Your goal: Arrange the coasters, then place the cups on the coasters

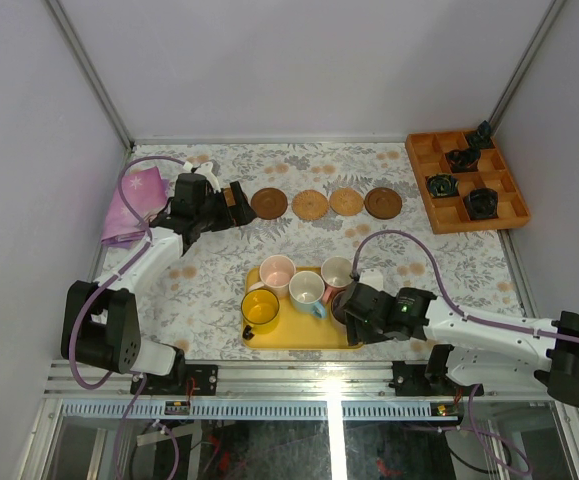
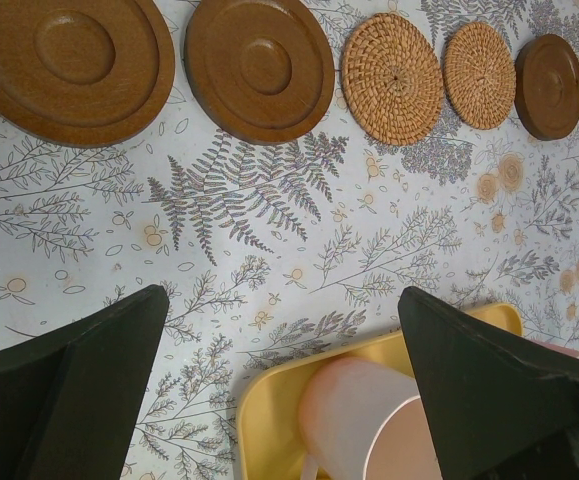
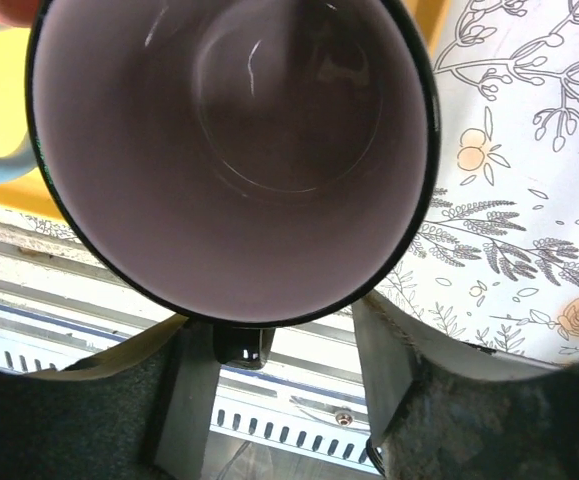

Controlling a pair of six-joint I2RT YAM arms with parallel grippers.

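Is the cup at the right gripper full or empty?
Empty. The right wrist view looks straight into the cup; its pale inside and bare bottom show, with nothing in it.

Soft, even light from above leaves only faint shadows beside the yellow tray (image 1: 299, 335). Small glints show inside the mauve cup (image 3: 229, 150), which looms close and slightly soft.

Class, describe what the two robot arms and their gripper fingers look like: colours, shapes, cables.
Both the left arm and right arm have white links, black joints and looping purple cables; the fingers are dark, wedge-shaped.
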